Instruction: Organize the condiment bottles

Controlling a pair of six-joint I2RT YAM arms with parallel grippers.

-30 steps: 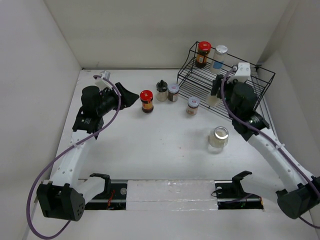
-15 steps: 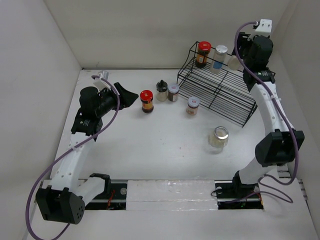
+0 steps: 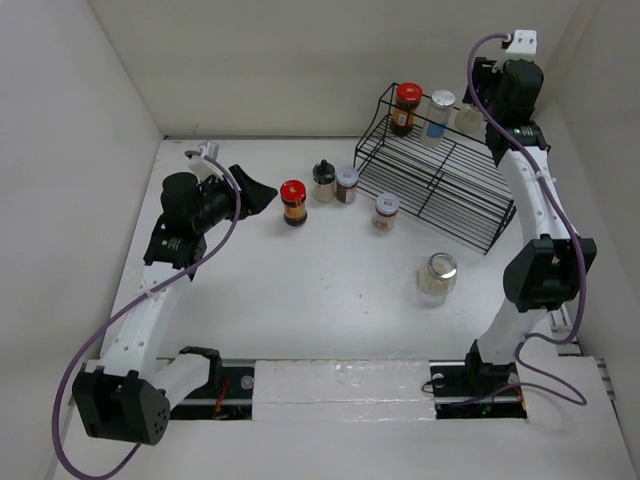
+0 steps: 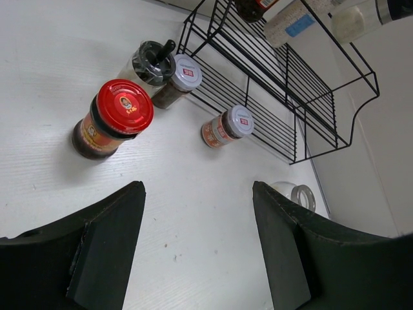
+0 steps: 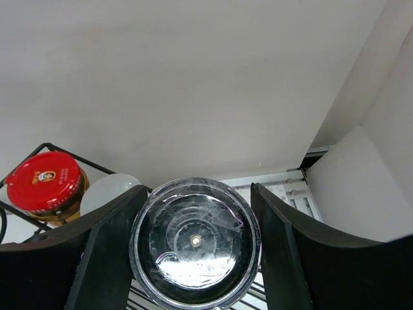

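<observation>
My right gripper (image 3: 478, 112) is shut on a pale jar (image 3: 467, 121) with a black lid (image 5: 195, 248), holding it at the top shelf of the black wire rack (image 3: 450, 170), beside a silver-lidded jar (image 3: 438, 112) and a red-capped jar (image 3: 406, 106). Both also show in the right wrist view, the pale lid (image 5: 110, 192) and the red cap (image 5: 46, 183). On the table stand a red-capped jar (image 3: 293, 201), a black-topped jar (image 3: 323, 181), two silver-lidded jars (image 3: 347, 184) (image 3: 386, 210) and a clear jar (image 3: 438, 274). My left gripper (image 3: 262, 194) is open, left of the red-capped jar (image 4: 116, 116).
The rack (image 4: 290, 84) stands at the back right, close to the right wall. White walls close in the table on three sides. The arm bases sit on a rail (image 3: 340, 385) at the near edge.
My right arm has swung from the rack's front up to its rear top shelf, carrying the pale jar. The left arm has not moved.
</observation>
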